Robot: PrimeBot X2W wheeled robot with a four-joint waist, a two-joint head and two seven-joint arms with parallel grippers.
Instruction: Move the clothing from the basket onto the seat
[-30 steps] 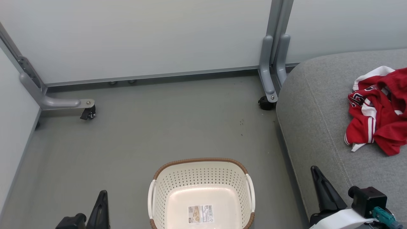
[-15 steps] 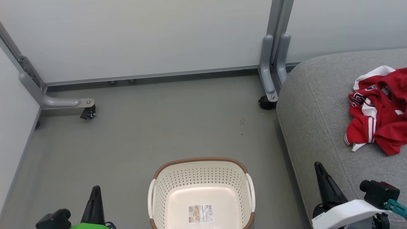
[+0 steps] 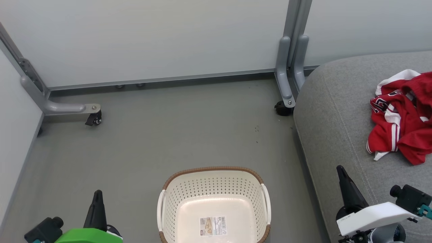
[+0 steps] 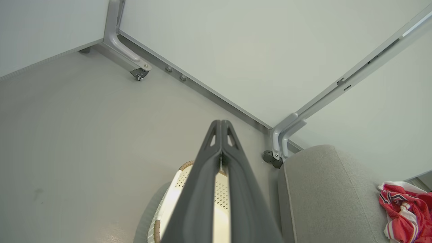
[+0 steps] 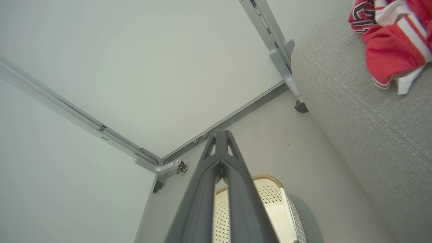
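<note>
The red clothing (image 3: pixel 403 119) with white stripes lies crumpled on the grey seat (image 3: pixel 341 118) at the right; it also shows as clothing (image 4: pixel 403 211) and clothing (image 5: pixel 393 40) in the wrist views. The cream basket (image 3: pixel 213 189) stands on the floor at bottom centre, holding nothing but a barcode sticker (image 3: pixel 212 226). My left gripper (image 3: pixel 98 195) is shut and empty, left of the basket. My right gripper (image 3: pixel 340 170) is shut and empty, over the seat's front edge. Both wrist views show the fingers pressed together: left gripper (image 4: pixel 221 123), right gripper (image 5: pixel 221 133).
White partition panels on grey metal frames enclose the grey floor. A castor foot (image 3: pixel 92 118) stands at the left and another castor foot (image 3: pixel 282 108) next to the seat's corner. Open floor lies between the basket and the back panel.
Both arms have moved outward: the left gripper slid up and left, the right gripper shifted slightly right and up. Basket and clothing have stayed put.
</note>
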